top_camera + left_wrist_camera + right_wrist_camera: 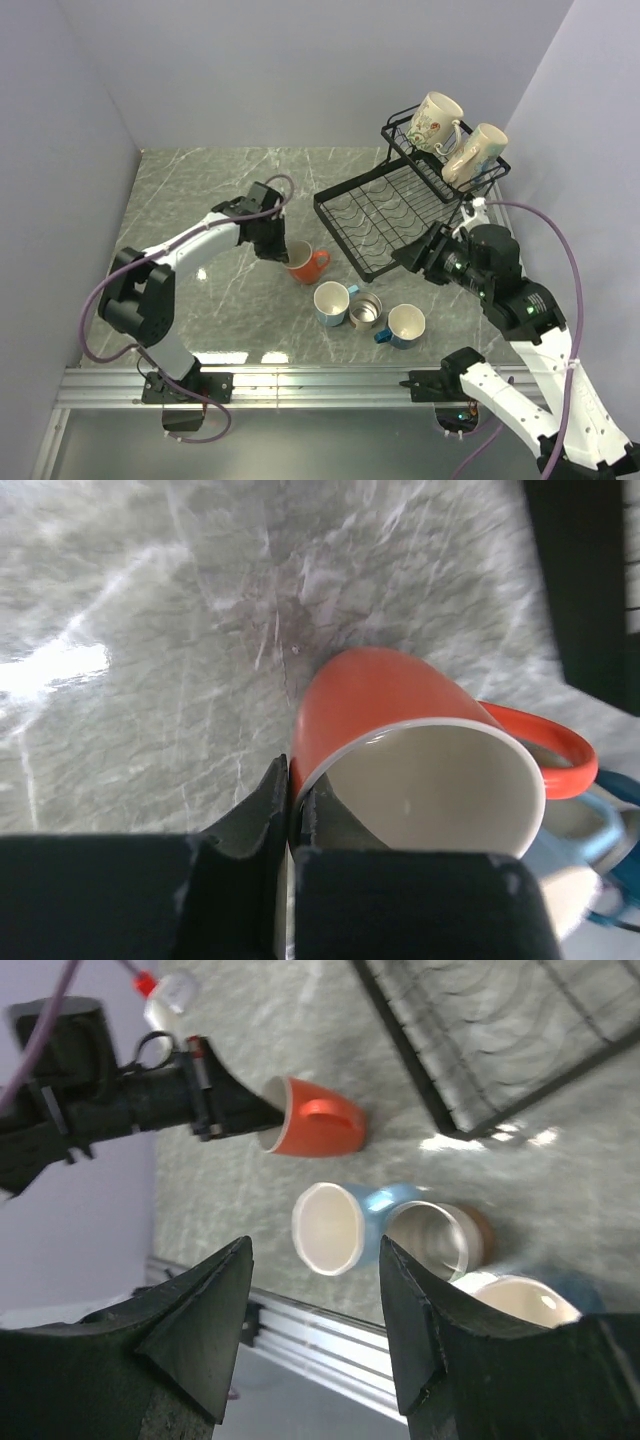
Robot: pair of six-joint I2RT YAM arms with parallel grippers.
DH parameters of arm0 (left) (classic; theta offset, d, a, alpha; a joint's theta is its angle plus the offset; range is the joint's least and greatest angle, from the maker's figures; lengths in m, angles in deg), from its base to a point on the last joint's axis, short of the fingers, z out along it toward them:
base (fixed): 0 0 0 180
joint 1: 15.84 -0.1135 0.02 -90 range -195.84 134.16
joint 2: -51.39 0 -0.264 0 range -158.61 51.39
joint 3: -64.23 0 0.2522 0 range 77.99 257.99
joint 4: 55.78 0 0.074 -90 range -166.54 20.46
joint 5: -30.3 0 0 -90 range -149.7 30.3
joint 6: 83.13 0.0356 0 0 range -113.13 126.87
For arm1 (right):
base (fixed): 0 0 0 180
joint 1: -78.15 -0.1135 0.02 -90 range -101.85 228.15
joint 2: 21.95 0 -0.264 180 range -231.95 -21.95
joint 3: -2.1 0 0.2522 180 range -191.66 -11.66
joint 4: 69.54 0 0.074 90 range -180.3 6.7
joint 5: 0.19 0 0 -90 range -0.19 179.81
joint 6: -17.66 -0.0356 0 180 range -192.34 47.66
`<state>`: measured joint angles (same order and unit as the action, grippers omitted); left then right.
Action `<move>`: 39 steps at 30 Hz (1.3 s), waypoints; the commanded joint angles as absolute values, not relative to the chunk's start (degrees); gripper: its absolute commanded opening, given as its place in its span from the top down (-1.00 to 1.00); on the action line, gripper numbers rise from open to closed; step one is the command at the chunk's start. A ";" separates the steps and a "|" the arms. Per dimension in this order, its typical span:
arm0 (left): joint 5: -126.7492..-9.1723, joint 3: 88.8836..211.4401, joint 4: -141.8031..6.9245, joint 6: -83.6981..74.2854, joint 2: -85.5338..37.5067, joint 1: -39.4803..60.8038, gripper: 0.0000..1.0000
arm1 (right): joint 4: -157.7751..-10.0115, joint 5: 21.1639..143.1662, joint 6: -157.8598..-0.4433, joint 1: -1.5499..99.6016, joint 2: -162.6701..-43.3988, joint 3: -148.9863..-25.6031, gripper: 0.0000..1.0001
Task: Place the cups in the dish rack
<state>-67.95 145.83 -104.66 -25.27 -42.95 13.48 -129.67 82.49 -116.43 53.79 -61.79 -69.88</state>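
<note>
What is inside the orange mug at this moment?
One of the left arm's fingers sits inside the orange mug, clamping its rim against the outer finger. The white inside looks empty where visible; the base of the fingers hides its lowest part.

Tabletop (200, 210) — grey-green marble pattern with pale veining, glossy, with a bright patch of reflected light (50, 668). Walls (300, 70) — plain pale lavender, enclosing the tabletop on the left, far and right sides. Aluminium rail (300, 385) runs along the near edge.
</note>
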 commanded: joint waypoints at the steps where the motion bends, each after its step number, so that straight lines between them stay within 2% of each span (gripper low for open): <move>1: -75.50 146.38 -100.58 -25.47 -34.75 9.40 0.99 | -120.49 74.02 -116.28 52.67 -64.31 -73.45 -0.22; 3: -83.64 144.36 -95.51 -26.26 -30.27 5.62 0.99 | -114.80 70.67 -119.00 52.40 -65.89 -72.57 -0.22; 7: -91.86 142.07 -86.87 -26.00 -21.84 3.06 0.99 | -102.13 61.78 -129.42 51.61 -68.97 -70.12 -0.27; 11: -92.84 138.56 -77.65 -25.64 -11.22 3.23 0.99 | -89.65 55.37 -140.25 49.25 -73.53 -68.18 -0.30; 18: -90.55 130.13 -66.56 -26.87 -1.09 3.50 0.99 | -69.69 53.94 -156.26 40.02 -81.54 -68.97 -0.35; 29: -85.10 128.88 -66.99 -24.60 6.39 5.69 0.99 | -54.92 54.56 -167.08 34.74 -87.69 -65.72 -0.36; 39: -80.71 134.59 -74.55 -15.81 10.26 6.66 0.99 | -51.31 54.47 -171.30 33.33 -88.66 -62.29 -0.36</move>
